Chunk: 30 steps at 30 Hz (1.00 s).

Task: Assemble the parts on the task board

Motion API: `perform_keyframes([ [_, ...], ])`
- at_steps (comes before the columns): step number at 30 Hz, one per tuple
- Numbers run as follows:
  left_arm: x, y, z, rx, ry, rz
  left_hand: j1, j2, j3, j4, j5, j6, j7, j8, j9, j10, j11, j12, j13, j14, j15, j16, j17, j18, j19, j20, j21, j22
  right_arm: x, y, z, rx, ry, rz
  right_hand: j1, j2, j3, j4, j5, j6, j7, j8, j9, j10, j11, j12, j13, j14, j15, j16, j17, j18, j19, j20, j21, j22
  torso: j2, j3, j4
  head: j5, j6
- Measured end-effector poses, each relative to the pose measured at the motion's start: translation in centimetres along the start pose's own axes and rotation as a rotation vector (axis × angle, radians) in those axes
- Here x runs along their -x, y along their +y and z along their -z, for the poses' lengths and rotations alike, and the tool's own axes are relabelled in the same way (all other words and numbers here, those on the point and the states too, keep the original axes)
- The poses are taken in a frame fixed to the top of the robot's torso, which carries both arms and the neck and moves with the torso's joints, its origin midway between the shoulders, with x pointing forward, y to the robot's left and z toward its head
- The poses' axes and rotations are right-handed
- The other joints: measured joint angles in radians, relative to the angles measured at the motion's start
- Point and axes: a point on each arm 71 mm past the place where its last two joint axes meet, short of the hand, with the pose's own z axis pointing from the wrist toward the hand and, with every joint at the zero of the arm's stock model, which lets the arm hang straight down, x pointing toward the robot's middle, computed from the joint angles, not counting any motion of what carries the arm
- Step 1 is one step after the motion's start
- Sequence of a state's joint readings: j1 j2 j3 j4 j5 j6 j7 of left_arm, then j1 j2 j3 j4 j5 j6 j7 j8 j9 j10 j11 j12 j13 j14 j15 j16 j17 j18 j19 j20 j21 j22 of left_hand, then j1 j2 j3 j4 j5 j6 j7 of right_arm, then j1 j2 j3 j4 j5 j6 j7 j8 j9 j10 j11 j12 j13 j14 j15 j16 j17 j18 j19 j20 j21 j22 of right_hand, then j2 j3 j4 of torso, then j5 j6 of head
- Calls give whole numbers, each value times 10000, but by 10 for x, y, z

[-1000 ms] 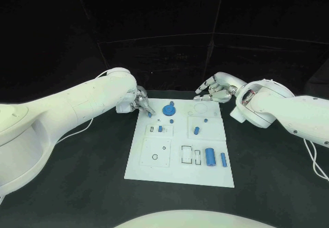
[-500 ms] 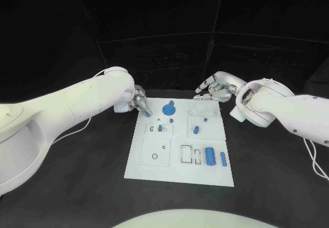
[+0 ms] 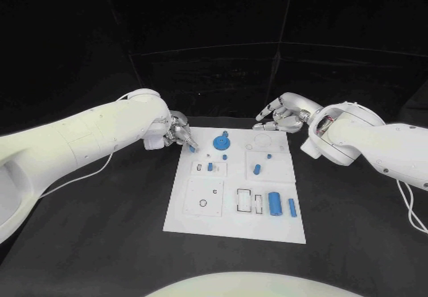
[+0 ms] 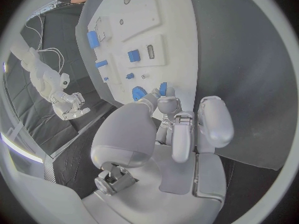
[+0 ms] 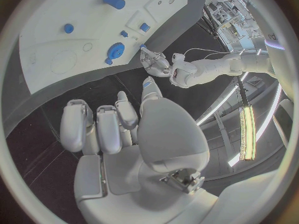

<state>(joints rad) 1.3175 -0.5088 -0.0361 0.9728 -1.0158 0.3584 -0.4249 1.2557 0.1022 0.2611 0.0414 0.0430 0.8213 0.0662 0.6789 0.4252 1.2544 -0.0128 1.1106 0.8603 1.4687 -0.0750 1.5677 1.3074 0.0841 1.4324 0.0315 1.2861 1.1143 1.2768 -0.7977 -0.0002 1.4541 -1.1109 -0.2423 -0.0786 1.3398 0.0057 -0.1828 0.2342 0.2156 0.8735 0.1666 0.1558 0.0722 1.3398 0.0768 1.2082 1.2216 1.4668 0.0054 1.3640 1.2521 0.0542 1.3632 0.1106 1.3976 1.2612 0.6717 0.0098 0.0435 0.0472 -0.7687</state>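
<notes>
I can't quite see whether my left hand [image 3: 181, 134] grips the small blue peg [image 3: 193, 147] at its fingertips, on the board's [image 3: 234, 229] upper left corner; the fingers hide the contact. My right hand [image 3: 279, 115] hovers above the board's upper right corner, fingers loosely spread, holding nothing. The board sits mid-frame on the counter [image 3: 116, 235]. I count roughly eight blue parts, including one round disc [image 3: 220, 143].

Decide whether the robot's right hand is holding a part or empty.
Empty: the right hand hovers past the task board's far edge, fingers curled loosely with nothing between them in the right wrist view.
</notes>
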Motion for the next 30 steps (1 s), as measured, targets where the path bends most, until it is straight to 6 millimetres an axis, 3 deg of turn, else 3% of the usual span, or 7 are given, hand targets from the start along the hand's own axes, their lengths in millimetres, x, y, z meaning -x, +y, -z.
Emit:
perform_keyframes([
  [5, -6, -3, 10, -395, -178, 74, -211, -112, 552, -257, -6, -35, -1, 55, 2, 9, -8, 0, 0, 0, 0, 0, 0, -1, 30, -30, 0, 11, 0, -1, 0, -20, -9, 4, 0, 0, 0, 0, 0, 0, 0, 0, 0, 0, 0, 0, 0, 0, 0, 0, 0, 0, 0, 0, 0, 0, -6, 3, 2, 21, -3],
  [13, -18, -1, 20, -720, -529, 280, -369, -270, 861, -289, -10, -68, -1, 128, 5, 52, -50, 0, 1, 0, 0, 0, 0, -1, 31, -30, 0, 77, 1, -2, 0, -48, -19, 7, 0, 0, 0, 0, -1, 0, 0, 0, 0, 0, 0, 0, 0, 0, 0, 0, 0, 0, 0, 0, 0, 1, -9, 3, 21, 42, -39],
  [30, -49, 3, 18, -827, -839, 73, -563, -443, 1239, -360, 22, -87, 17, 271, 6, 52, -49, 0, -29, 0, 1, 0, 0, -1, 64, -64, 0, 112, 2, -4, 1, -87, -3, 14, 0, 0, 1, 0, -1, 0, 0, 0, 0, 0, 0, -1, 0, 0, 0, 0, 0, 0, 0, 0, 0, 2, -3, -7, -6, 94, -104],
])
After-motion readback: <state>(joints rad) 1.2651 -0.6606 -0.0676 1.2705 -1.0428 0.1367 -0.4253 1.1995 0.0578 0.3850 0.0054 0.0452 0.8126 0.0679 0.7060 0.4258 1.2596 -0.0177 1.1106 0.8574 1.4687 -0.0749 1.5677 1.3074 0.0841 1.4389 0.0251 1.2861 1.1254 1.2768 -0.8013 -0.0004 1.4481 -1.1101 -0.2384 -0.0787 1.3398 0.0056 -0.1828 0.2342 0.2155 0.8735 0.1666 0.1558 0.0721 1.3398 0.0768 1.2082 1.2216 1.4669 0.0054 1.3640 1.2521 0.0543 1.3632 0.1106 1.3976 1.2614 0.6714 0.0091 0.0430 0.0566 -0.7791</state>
